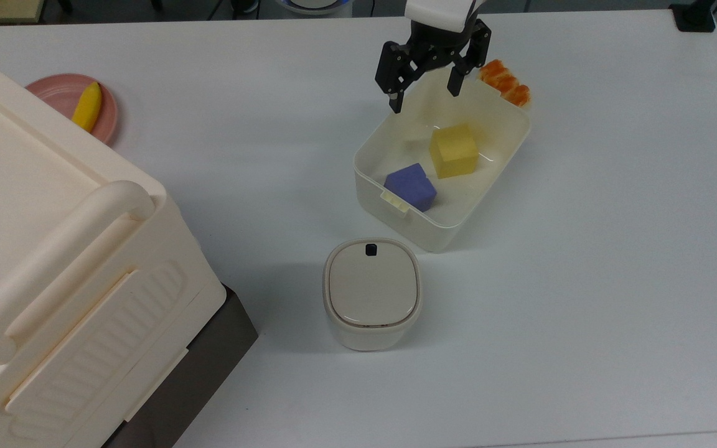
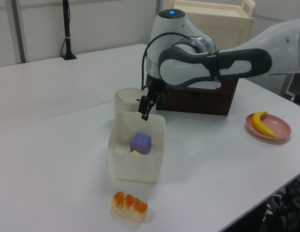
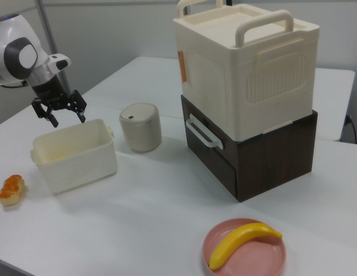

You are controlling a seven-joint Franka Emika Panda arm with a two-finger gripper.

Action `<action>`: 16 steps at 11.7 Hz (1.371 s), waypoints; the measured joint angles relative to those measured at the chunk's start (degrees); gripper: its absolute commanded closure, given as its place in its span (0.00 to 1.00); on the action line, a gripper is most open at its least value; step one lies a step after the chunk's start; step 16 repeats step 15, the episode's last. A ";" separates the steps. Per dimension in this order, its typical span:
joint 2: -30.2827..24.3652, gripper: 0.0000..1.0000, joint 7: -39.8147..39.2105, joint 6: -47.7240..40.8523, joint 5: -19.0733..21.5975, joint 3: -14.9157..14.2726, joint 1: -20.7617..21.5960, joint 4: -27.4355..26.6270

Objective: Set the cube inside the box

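The purple-blue cube [image 1: 411,186] [image 2: 140,143] lies inside the cream-white box [image 1: 508,152] [image 2: 133,171] [image 3: 80,164], near its tabbed rim. A yellow cube [image 1: 454,150] sits beside it in the same box. My gripper [image 1: 425,96] [image 2: 144,109] [image 3: 68,119] hangs open above the box's far end, nothing between its fingers. In the right view the box's wall hides the cube.
A small rounded container with a grey lid [image 1: 371,294] stands close to the box. A large cream handled bin [image 1: 53,261] on a dark brown drawer unit fills the top view's left. A pink plate with a banana [image 1: 78,106] and a shrimp sushi piece [image 1: 506,82] lie nearby.
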 measured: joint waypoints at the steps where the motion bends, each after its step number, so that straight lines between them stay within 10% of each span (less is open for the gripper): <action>1: -0.05 0.00 0.01 0.00 0.00 0.00 0.00 0.07; 5: -4.61 0.00 2.85 -8.10 0.00 -0.18 -5.25 2.72; 10: -7.24 0.00 13.58 -14.72 4.41 3.40 -24.15 6.26; 16: -5.02 0.00 13.64 -14.75 6.80 3.71 -27.08 6.37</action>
